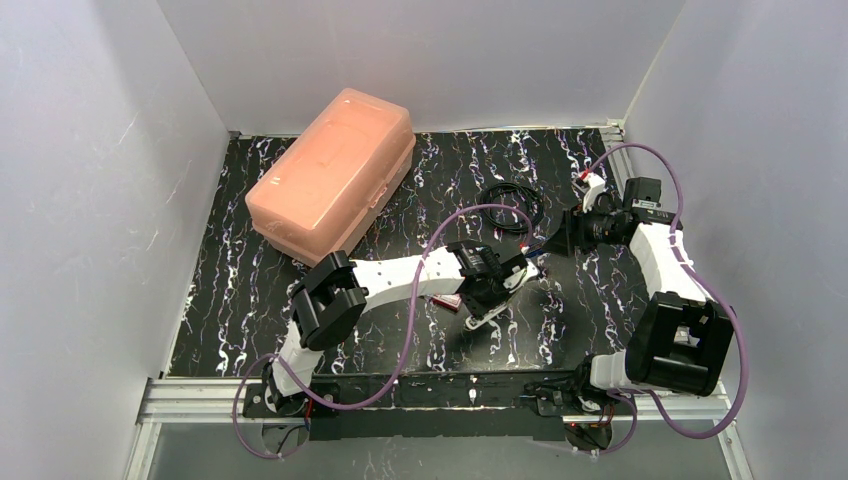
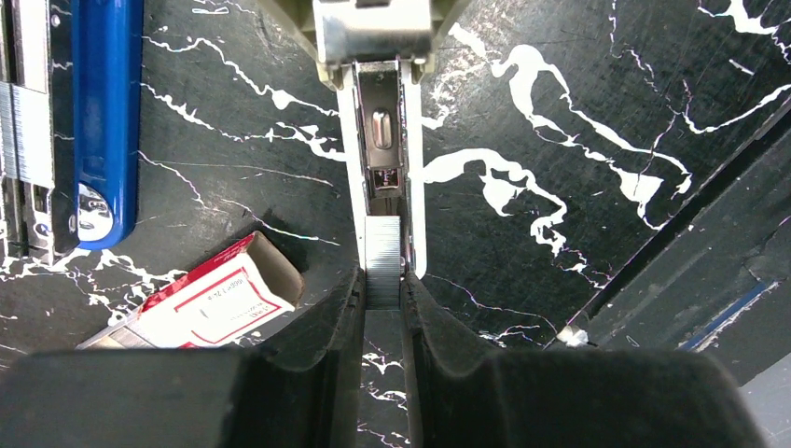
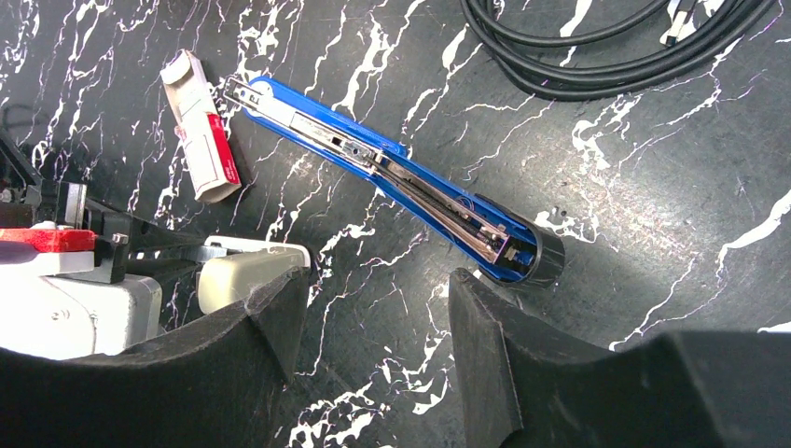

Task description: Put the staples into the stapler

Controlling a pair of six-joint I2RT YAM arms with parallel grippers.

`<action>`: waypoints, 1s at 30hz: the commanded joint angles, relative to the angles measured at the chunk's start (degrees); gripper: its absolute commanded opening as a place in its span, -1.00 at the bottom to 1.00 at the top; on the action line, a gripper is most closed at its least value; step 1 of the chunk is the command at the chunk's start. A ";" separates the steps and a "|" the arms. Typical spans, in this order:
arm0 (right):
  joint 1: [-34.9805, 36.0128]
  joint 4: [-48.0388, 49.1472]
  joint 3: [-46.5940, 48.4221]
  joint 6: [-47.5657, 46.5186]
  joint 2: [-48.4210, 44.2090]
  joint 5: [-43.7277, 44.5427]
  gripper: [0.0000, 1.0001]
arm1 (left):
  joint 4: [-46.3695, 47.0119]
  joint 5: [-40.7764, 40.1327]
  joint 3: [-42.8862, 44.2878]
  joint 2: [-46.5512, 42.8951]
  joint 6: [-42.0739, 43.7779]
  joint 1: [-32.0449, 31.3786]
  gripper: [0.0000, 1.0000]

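My left gripper (image 2: 382,294) is shut on a short grey strip of staples (image 2: 382,271). The strip's far end lies at the open metal channel of a white-sided stapler (image 2: 382,140) straight ahead of the fingers. That white stapler also shows in the top view (image 1: 486,318). The pink-red staples box (image 2: 215,299) lies open-ended on the table to the left, also seen from the right wrist (image 3: 201,126). A blue stapler (image 3: 392,173) lies opened flat, its magazine showing. My right gripper (image 3: 378,308) is open and empty, just short of the blue stapler's black-capped end.
A large salmon-pink plastic case (image 1: 335,170) stands at the back left. A coil of black cable (image 1: 510,200) lies behind the grippers, also in the right wrist view (image 3: 606,47). White walls enclose the black marbled table (image 1: 250,300) on three sides.
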 commanded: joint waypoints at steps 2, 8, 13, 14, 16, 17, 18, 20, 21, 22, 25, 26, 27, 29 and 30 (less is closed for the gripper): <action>-0.56 -0.17 -0.23 -0.98 -0.82 -1.63 0.29 | -1.59 0.32 1.95 -0.40 -0.48 -0.23 -0.84; -0.71 -0.42 -0.23 -1.16 -0.73 -1.76 0.28 | -1.59 0.45 1.81 -0.37 -0.45 -0.23 -0.84; -0.79 -0.49 -0.20 -1.25 -0.65 -1.90 0.29 | -1.70 -0.22 2.24 -0.92 -0.23 -0.23 -0.84; -0.75 -0.57 -0.22 -1.32 -0.55 -2.00 0.29 | -1.65 -0.32 2.22 -1.23 -0.11 -0.23 -0.84; -0.83 -0.75 -0.20 -1.55 -0.54 -2.11 0.28 | -1.44 -0.34 1.84 -1.83 0.08 -0.23 -0.84; -0.85 -0.79 -0.10 -1.66 -0.54 -2.16 0.29 | -1.28 -0.34 1.57 -2.13 0.10 -0.23 -0.85; -0.83 -0.79 -0.11 -1.68 -0.61 -2.15 0.29 | -1.14 -0.45 1.33 -2.44 0.17 -0.23 -0.85; -0.81 -0.78 -0.18 -1.68 -0.59 -2.11 0.29 | -0.36 -0.89 0.43 -3.65 0.68 -0.21 -0.86; -0.95 -0.72 -0.19 -1.76 -0.47 -2.13 0.29 | -0.04 -1.02 0.03 -4.26 0.96 -0.23 -0.86; -0.97 -0.71 -0.20 -1.77 -0.42 -2.14 0.29 | 0.27 -0.86 -0.43 -4.93 1.19 -0.23 -0.87; -0.98 -0.71 -0.02 -1.77 0.07 -1.94 0.29 | 1.60 -0.21 -1.89 -6.85 1.89 -0.44 -0.88; -0.91 -0.78 0.00 -1.80 0.17 -1.99 0.28 | 1.79 0.06 -2.30 -7.38 2.11 -0.53 -0.88; -0.90 -0.84 -0.01 -1.92 0.26 -1.91 0.28 | 2.12 0.49 -2.80 -7.79 2.25 -0.65 -0.89; -0.96 -0.88 0.00 -2.03 0.52 -1.63 0.28 | 3.16 4.27 -4.15 -8.73 2.56 -0.94 -0.90; -0.94 -0.88 -0.02 -2.08 0.61 -1.53 0.29 | 3.71 5.47 -5.05 -9.17 2.51 -1.20 -0.90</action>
